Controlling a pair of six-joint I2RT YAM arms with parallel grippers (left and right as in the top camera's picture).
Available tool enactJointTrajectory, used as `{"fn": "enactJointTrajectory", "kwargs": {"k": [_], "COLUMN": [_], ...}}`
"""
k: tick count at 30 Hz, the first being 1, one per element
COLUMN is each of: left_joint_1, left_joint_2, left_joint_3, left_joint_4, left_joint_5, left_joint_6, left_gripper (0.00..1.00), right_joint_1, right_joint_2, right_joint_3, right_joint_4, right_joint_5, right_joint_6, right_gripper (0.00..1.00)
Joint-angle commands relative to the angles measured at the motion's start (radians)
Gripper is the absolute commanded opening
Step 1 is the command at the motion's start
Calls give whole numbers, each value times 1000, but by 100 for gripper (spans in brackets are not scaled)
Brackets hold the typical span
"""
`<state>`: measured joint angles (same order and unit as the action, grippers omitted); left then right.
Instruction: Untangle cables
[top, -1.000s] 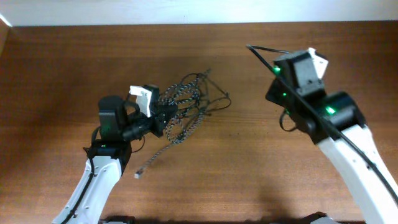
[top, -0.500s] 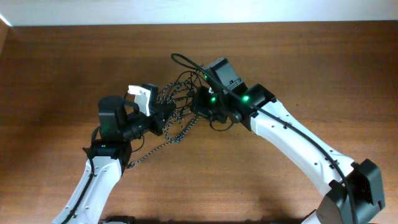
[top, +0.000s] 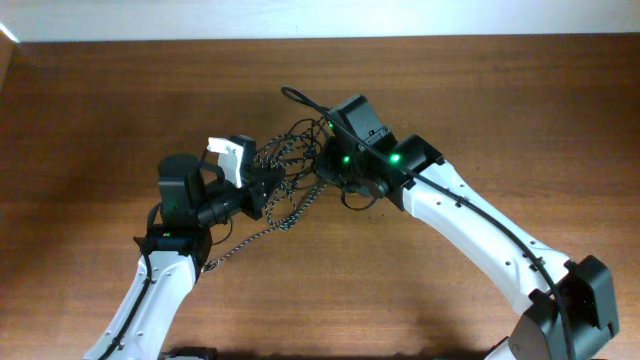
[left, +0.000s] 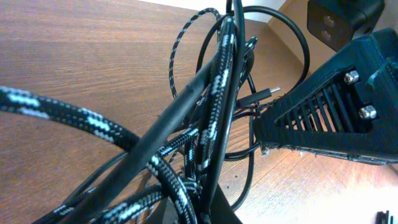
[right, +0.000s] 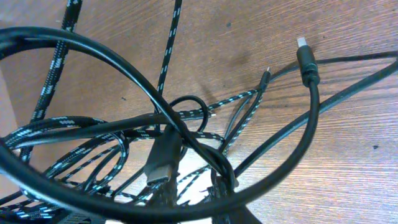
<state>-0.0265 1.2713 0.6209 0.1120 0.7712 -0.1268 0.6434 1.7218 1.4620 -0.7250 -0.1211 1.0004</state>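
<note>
The cables (top: 290, 172) are one tangled bunch in the middle of the table. My left gripper (top: 264, 186) is shut on its left side, and strands of the braided speckled cable (left: 214, 118) and the plain black cable (left: 163, 129) run into its jaws (left: 205, 214). The braided tail (top: 235, 247) hangs down to the table. My right gripper (top: 322, 168) is pushed into the bunch's right side, slightly open (right: 196, 208), with table showing between its fingertips. A flat plug (right: 163, 163) lies over its left fingertip, and a black loop curls round the right one. Another plug (right: 306, 59) lies farther off.
The brown wooden table (top: 100, 100) ends at a pale wall along the far side. My right arm's own thick black lead (top: 296, 98) loops up just behind the bunch. One ribbed finger of the right gripper (left: 323, 118) fills the right of the left wrist view.
My right arm swung from the right of the table over to the bunch and into its right side. Its jaws have parted slightly. The braided tail's end shifted left. The left arm held still.
</note>
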Motion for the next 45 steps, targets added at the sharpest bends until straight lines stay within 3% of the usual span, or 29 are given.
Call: {"fn": "enactJointTrajectory", "kwargs": {"k": [1, 7, 12, 17, 21, 24, 25, 28, 33, 36, 39, 41, 42, 44, 45], "left_joint_1": [2, 2, 2, 2, 2, 2, 2, 2, 2, 2, 2, 2, 2, 2, 2], "left_joint_2": [-10, -10, -10, -10, -10, -10, -10, -10, -10, -10, -10, -10, -10, -10, -10], "left_joint_3": [3, 3, 3, 3, 3, 3, 3, 3, 2, 2, 2, 2, 2, 2, 2], "left_joint_4": [3, 3, 3, 15, 29, 29, 29, 1, -43, -47, -63, -76, -73, -58, -58], "left_joint_5": [10, 10, 12, 120, 177, 193, 192, 79, 69, 69, 70, 69, 69, 19, -53], "left_joint_6": [17, 17, 16, 16, 16, 16, 17, 56, 76, 76, 98, 99, 98, 67, 8], "left_gripper": [0, 0, 0, 0, 0, 0, 0, 0, 0, 0, 0, 0, 0, 0, 0], "right_joint_1": [5, -36, -35, -21, -6, -3, -3, -23, -222, -291, -474, -571, -578, -494, -411], "right_joint_2": [5, 5, 5, 24, 50, 50, 46, -35, -94, -94, -94, -94, -94, -94, -94], "right_joint_3": [7, 8, 8, 8, 8, 8, 8, 10, 10, 10, 10, 10, 10, 10, 10], "right_joint_4": [-4, -44, 24, 26, 62, 70, 71, 71, 137, 216, 436, 493, 451, 292, 157], "right_joint_5": [-42, -116, -102, 40, 21, 55, 48, -108, -690, -797, -844, -849, -895, -886, -784], "right_joint_6": [7, 7, 6, 6, 6, -23, -30, -107, -106, -103, -108, -145, -245, -431, -552], "right_gripper": [20, 22, 24, 24, 22, 5, 4, 4, 4, 4, 5, 12, 23, 29, 33]}}
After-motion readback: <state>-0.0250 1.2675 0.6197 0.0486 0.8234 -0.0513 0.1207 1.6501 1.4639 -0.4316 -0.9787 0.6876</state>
